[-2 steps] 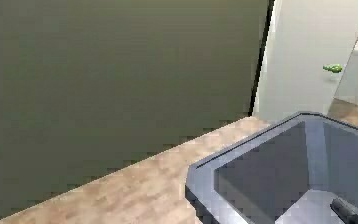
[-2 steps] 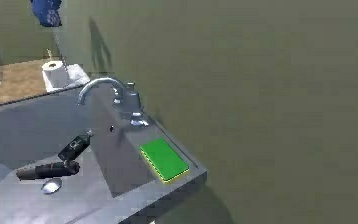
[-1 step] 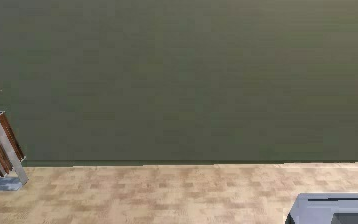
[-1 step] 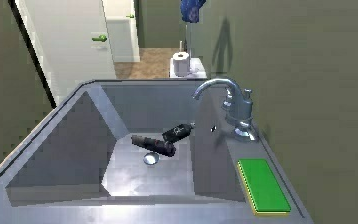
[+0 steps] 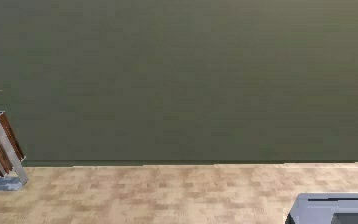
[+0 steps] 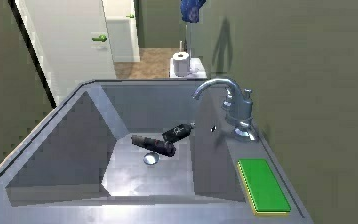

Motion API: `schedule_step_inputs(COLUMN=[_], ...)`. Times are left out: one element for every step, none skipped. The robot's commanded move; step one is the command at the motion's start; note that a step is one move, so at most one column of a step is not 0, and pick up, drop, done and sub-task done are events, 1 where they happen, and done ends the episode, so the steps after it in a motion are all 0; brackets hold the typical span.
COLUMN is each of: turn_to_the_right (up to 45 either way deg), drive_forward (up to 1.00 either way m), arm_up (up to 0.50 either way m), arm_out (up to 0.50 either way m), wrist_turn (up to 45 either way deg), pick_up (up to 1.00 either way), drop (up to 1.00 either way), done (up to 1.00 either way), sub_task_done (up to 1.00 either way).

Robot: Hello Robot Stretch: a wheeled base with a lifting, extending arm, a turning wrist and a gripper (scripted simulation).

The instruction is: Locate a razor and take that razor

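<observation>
We judge the step in hand to be the reach. The search looks done, since a dark, elongated thing that we take for the razor (image 6: 159, 143) lies in the basin of the grey sink (image 6: 87, 110), down and to the left of the faucet (image 6: 222, 92) in the arm side view and well apart from its spout. To do this well, we want the arm brought over the basin on the side away from the faucet, so the curved spout is not struck. It should then be lowered slowly, with the wrist turned so the fingers cross the thing's long axis rather than run along it. The drain (image 6: 152, 158) sits just beside the razor, farther from the faucet, and the smooth basin floor may let it slide, so we favour a gentle descent. The gripper's state we cannot tell. The razor looks nearly black and slim, lying flat and slantwise. Its end nearer the faucet carries small pale glints, and which end is the head we cannot make out.
</observation>
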Motion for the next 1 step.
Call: schedule_step_inputs(turn_to_the_right=[0.0], drive_forward=[0.0], arm_up=[0.38], arm_out=[0.0], wrist_turn=[0.0], pick_up=[0.0], drop=[0.0], done=[0.0], sub_task_done=[0.0])
